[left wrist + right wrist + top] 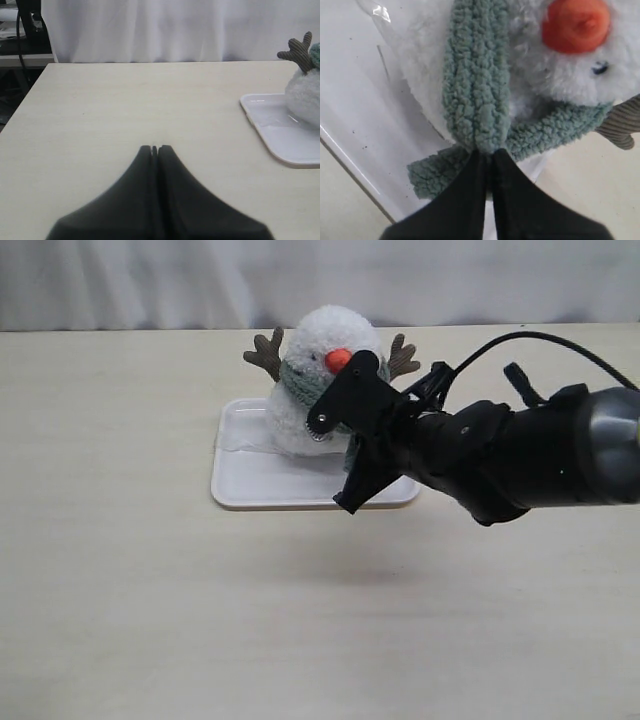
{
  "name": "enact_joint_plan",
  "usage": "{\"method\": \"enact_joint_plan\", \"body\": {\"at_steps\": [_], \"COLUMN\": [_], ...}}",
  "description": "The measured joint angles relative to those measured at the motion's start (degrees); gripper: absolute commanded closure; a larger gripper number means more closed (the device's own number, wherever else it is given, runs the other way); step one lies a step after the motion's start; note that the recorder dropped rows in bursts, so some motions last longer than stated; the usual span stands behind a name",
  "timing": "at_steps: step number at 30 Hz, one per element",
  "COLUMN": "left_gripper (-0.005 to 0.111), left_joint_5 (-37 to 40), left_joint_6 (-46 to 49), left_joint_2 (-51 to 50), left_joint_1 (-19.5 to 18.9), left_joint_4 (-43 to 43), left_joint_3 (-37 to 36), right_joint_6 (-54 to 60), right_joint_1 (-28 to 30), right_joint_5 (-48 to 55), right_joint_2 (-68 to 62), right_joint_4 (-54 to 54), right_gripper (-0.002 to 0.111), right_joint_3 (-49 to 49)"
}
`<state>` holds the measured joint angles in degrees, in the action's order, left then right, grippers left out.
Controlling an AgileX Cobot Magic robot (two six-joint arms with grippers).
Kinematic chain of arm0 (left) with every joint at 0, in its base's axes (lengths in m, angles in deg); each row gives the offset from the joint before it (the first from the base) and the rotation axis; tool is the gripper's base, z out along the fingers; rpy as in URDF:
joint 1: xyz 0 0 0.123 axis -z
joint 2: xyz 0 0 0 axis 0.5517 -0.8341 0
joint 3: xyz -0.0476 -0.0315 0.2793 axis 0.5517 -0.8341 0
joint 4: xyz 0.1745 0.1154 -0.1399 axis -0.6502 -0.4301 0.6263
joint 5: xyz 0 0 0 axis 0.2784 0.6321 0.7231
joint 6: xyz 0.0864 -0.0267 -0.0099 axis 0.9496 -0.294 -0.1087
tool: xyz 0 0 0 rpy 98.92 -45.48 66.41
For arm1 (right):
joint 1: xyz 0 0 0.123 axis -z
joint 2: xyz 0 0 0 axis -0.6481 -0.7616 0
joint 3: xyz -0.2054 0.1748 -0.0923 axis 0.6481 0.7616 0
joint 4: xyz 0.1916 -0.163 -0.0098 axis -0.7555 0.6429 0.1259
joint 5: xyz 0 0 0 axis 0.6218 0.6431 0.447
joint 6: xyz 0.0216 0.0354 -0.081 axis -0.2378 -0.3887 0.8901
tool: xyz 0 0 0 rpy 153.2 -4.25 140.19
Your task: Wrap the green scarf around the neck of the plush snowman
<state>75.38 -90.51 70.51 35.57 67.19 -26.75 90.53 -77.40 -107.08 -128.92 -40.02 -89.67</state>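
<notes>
The plush snowman (325,335) stands upright on a white tray (235,485), its orange nose (338,359) facing forward. The green scarf (300,385) lies round its neck. My right gripper (322,423) is right in front of the snowman's body. In the right wrist view it (487,152) is shut on a strand of the green scarf (477,90) just below the neck, and a loose scarf end (435,172) hangs above the tray (355,100). My left gripper (154,148) is shut and holds nothing, over bare table to the left of the tray (280,140).
A white curtain hangs behind the table's far edge. The snowman's brown twig arm (297,50) sticks out sideways. In the left wrist view, dark equipment (30,20) stands beyond the table's far corner. The right arm (520,455) reaches in across the table's right side.
</notes>
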Motion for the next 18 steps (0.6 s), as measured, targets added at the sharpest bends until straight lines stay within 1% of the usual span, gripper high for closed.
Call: {"method": "enact_joint_plan", "body": {"at_steps": [2,4,6,7,10,13,16,18], "left_gripper": [0.107,0.107,0.107,0.107,0.107,0.107,0.107,0.107], "left_joint_5": [0.00,0.00,0.00,0.00,0.00,0.00,0.00,0.00], "left_joint_6": [0.00,0.00,0.00,0.00,0.00,0.00,0.00,0.00], "left_joint_2": [0.00,0.00,0.00,0.00,0.00,0.00,0.00,0.00], "left_joint_1": [0.00,0.00,0.00,0.00,0.00,0.00,0.00,0.00], "left_joint_4": [0.00,0.00,0.00,0.00,0.00,0.00,0.00,0.00], "left_joint_3": [0.00,0.00,0.00,0.00,0.00,0.00,0.00,0.00], "right_joint_6": [0.00,0.00,0.00,0.00,0.00,0.00,0.00,0.00], "right_joint_1": [0.00,0.00,0.00,0.00,0.00,0.00,0.00,0.00], "right_joint_5": [-0.91,-1.04,0.34,1.61,2.82,4.51,8.56,11.71], "right_joint_2": [0.00,0.00,0.00,0.00,0.00,0.49,2.05,3.42], "right_joint_4": [0.00,0.00,-0.63,-1.65,-7.22,-14.20,-18.92,-20.45], "right_gripper": [0.092,0.076,0.063,0.059,0.055,0.055,0.054,0.049], "right_joint_3": [0.00,0.00,0.00,0.00,0.00,0.00,0.00,0.00]}}
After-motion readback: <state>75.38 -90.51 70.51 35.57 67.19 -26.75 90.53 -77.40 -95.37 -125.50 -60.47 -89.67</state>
